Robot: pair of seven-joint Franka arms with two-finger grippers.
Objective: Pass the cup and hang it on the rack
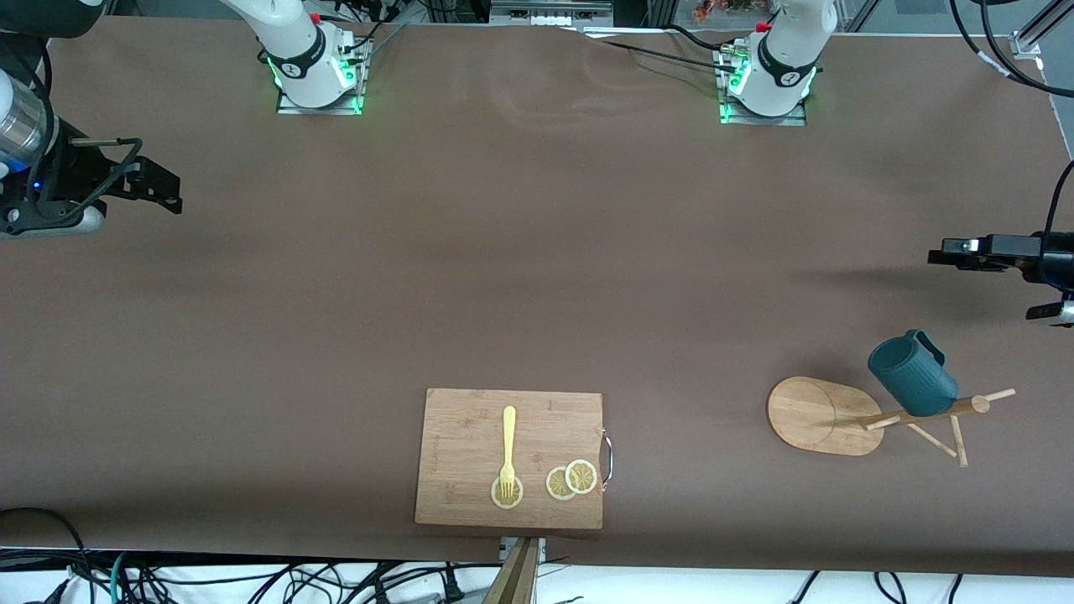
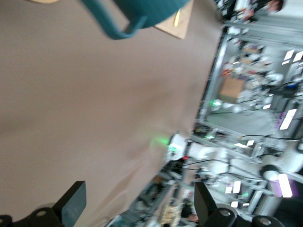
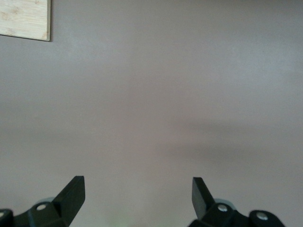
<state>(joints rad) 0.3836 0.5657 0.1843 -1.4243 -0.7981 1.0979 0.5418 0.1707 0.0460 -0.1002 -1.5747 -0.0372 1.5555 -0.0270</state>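
The dark teal cup (image 1: 912, 373) hangs on a peg of the light wooden rack (image 1: 818, 415), near the left arm's end of the table. Its handle points toward the robots. In the left wrist view, part of the cup and its loop handle (image 2: 118, 28) show at the picture's edge. My left gripper (image 1: 938, 255) is open and empty, in the air beside the rack and apart from the cup; its jaws (image 2: 137, 203) stand wide apart. My right gripper (image 1: 164, 189) is open and empty (image 3: 137, 194) over bare table at the right arm's end.
A rectangular wooden cutting board (image 1: 470, 436) lies near the front camera's edge of the table. On it are a yellow fork (image 1: 508, 449) and lemon slices (image 1: 572, 480). One corner of the board shows in the right wrist view (image 3: 23, 19). A brown mat (image 1: 537, 252) covers the table.
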